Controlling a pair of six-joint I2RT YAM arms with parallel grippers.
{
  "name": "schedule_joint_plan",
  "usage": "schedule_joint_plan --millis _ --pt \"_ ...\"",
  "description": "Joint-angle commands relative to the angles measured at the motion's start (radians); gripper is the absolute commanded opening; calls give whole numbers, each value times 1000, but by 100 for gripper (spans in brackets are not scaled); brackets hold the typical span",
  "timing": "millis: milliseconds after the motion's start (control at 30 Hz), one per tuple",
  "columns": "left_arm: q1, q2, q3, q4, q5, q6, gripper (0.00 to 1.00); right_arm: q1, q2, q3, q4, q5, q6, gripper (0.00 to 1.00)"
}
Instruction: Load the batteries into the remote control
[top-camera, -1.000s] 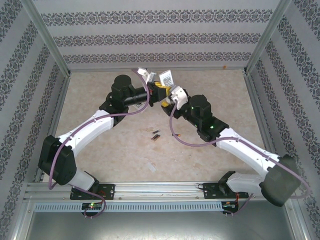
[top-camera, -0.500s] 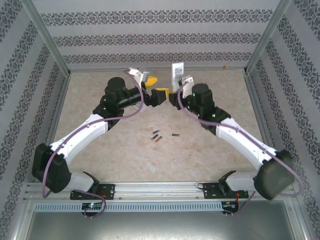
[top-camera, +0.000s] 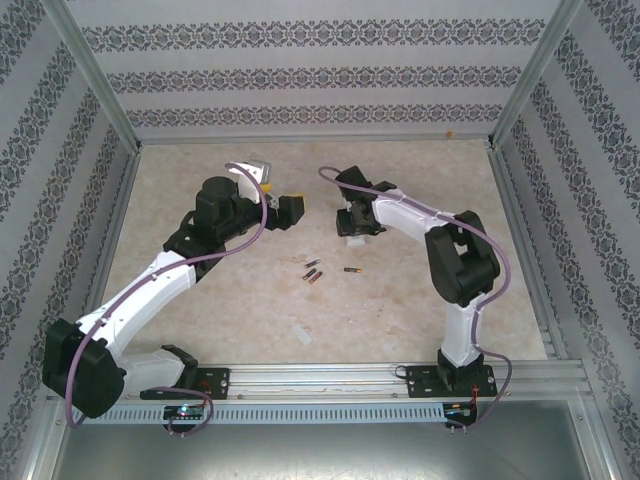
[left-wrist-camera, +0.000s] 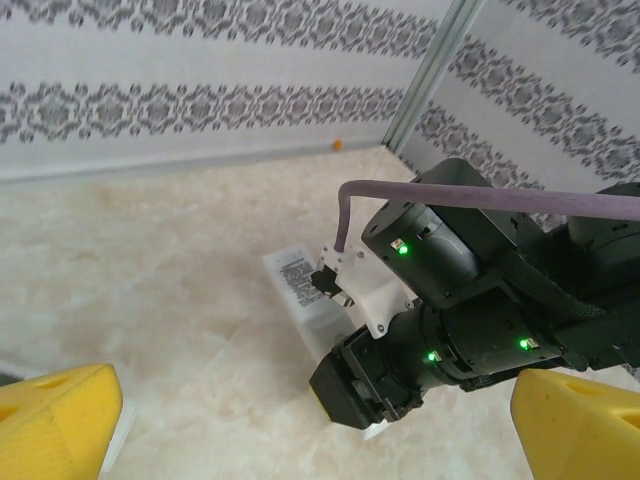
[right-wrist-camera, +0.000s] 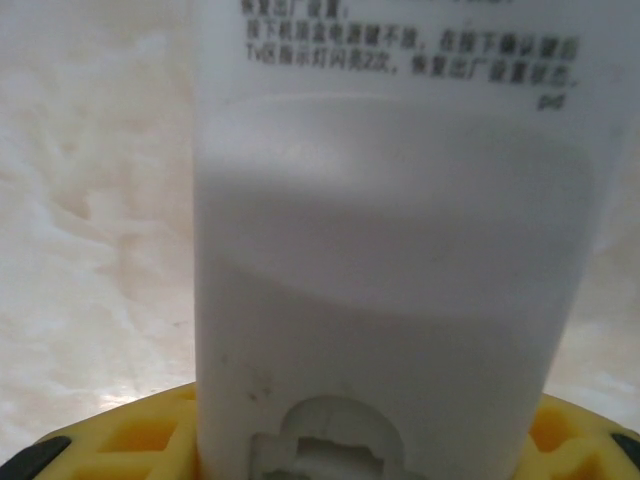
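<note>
The white remote control (top-camera: 358, 239) lies low on the table, back side up with printed text (left-wrist-camera: 297, 280). My right gripper (top-camera: 355, 222) points down over its near end and is shut on it; in the right wrist view the remote (right-wrist-camera: 390, 250) fills the space between the yellow fingers (right-wrist-camera: 110, 440). My left gripper (top-camera: 288, 208) hangs to the left of it, apart, wide open and holding nothing, with its yellow fingertips (left-wrist-camera: 60, 415) far apart. The batteries lie loose on the table: a small cluster (top-camera: 312, 271) and a single one (top-camera: 351, 270).
A small pale flat piece (top-camera: 300, 335) lies nearer the front of the table. Patterned walls and metal posts (top-camera: 515, 95) close in the table. An orange speck (left-wrist-camera: 337, 145) sits at the far wall.
My left gripper opened, let go and drew back to the left. My right arm swung down, carrying the remote to the table. The batteries still lie on the table.
</note>
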Motion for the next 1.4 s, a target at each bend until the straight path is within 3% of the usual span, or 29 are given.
schedule_joint_plan --millis 0,400,700,833,933,1067,1200,1367 --pt "16 -5 3 -21 -13 -22 100 8 26 39 -55 41 35 36" --pt "19 22 19 -12 0 -23 100 -3 55 42 -58 14 55 60" --pt "26 24 13 -4 -1 -23 100 -9 15 53 -74 5 52 60" --pt "27 17 11 -6 2 -21 100 -2 -80 46 -91 12 41 62" --pt "27 -3 -2 -5 9 13 100 20 -221 -66 -15 2 -20 65" --pt "27 -57 -52 21 27 95 100 67 -348 -233 23 -63 -227 62" --pt "28 -92 -88 57 42 144 100 103 -326 -231 -99 -48 -314 58" --pt "27 -96 -92 86 79 155 100 143 -308 -257 -99 -145 -418 57"
